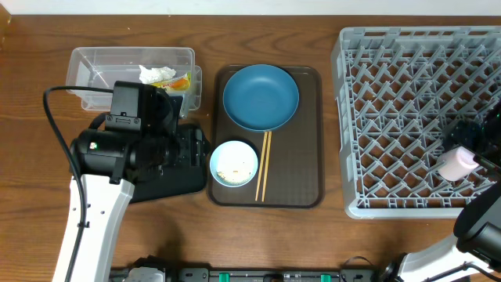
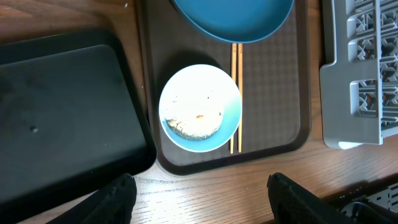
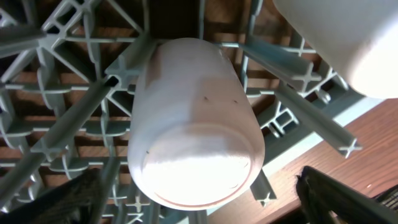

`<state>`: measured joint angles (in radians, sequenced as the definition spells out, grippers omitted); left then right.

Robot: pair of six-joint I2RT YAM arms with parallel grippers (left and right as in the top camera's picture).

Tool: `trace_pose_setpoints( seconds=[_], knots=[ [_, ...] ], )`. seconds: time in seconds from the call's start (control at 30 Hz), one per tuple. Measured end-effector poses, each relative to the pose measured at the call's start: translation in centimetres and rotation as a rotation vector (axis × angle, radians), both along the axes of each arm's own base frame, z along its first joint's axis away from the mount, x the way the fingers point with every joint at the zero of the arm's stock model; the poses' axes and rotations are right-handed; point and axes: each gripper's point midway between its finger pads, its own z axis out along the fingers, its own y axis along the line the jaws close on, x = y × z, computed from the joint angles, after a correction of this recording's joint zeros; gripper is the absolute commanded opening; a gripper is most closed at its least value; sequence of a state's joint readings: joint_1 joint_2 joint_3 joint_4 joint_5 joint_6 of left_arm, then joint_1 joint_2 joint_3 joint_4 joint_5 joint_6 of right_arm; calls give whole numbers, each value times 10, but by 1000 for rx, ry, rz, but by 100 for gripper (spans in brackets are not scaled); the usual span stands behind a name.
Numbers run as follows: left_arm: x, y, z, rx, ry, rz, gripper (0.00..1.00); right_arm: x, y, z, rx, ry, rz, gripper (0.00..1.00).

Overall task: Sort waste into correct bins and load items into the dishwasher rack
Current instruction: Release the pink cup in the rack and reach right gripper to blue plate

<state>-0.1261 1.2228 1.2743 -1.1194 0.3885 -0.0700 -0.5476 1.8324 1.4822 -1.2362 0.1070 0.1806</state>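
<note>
Resting tilted among the upright pegs of the grey dishwasher rack, a small white cup shows its base to the right wrist camera. It sits near the rack's front right corner, at the right edge of the desk. The right end effector straddles this cup with its jaws spread wide, a gap on each side, so the cup is released. A second white cup stands just beside the first, only partly in that view.

At the middle of the desk the brown serving tray carries the round blue plate at its back end and the light-blue bowl at its front left. Pale rice-like crumbs lie in the bowl. The wooden chopsticks lie side by side just right of the bowl.

Toward the back left corner, the clear plastic tub holds the crumpled white tissue and the snack wrapper. The flat black tray lies in front of the tub, beside the brown tray. The left end effector hangs over the black tray, jaws apart, gripping nothing.
</note>
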Motion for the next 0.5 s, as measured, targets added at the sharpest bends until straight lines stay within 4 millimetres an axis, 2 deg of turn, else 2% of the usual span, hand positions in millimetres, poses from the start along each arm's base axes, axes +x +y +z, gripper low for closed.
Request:
trace_pose_setpoints(
  seconds=[0.13, 0.33, 0.43, 0.5],
  knots=[
    [0, 0, 0, 1, -1, -1, 76, 2, 0, 0, 3, -9, -7, 99],
    [-1, 3, -1, 15, 5, 6, 76, 2, 7, 5, 21, -24, -18, 99],
    [-2, 8, -4, 44, 13, 17, 76, 12, 15, 29, 16, -113, 6, 97],
    [-3, 12, -6, 67, 19, 27, 76, 31, 26, 61, 1, -244, 57, 96]
  ],
)
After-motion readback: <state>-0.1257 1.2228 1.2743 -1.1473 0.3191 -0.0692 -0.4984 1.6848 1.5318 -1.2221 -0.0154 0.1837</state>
